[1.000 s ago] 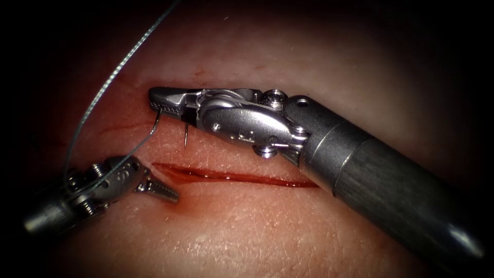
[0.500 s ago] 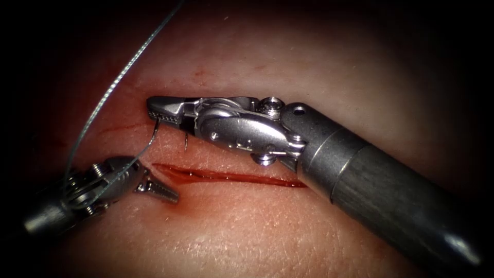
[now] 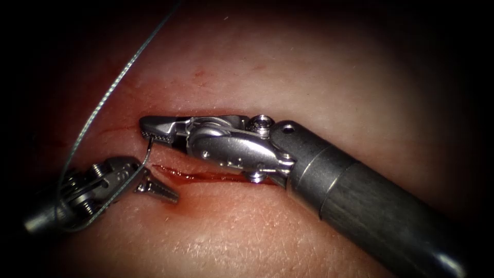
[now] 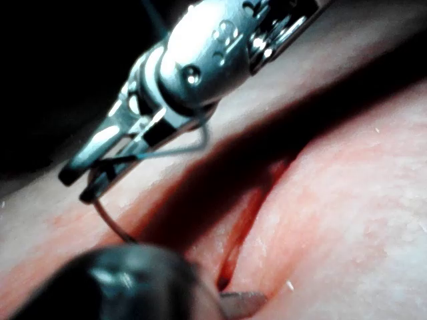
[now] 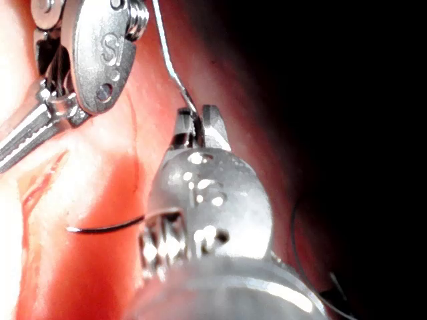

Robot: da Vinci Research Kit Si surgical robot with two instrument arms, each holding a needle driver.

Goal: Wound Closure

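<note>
Endoscope first: the right tool point(image 3: 154, 135) lies low over the tissue point(image 3: 309, 77), jaws clamped on the needle point(image 3: 148, 152) near its thread end, just above the left end of the cut point(image 3: 206, 176). The needle's curve dips from the jaws toward the cut's upper lip — its tip is hidden under the tool, so whether it is in the tissue I cannot tell. The thread point(image 3: 110, 87) arcs up and away to the upper left. The left tool point(image 3: 159, 191) sits at the cut's left end, jaws pressed together, holding nothing, tip down at the lower lip.

Left wrist view: the right tool point(image 4: 87, 180) with the needle point(image 4: 110, 223) curving down from its slightly parted jaws, the cut point(image 4: 243, 227) beside it.

Right wrist view: jaws point(image 5: 199, 130) pinched on the needle's thread end, thread point(image 5: 167, 60) running off — and the needle's point(image 5: 107, 228) far curve pokes out over the reddened tissue; the left tool point(image 5: 20, 143) is close by.
</note>
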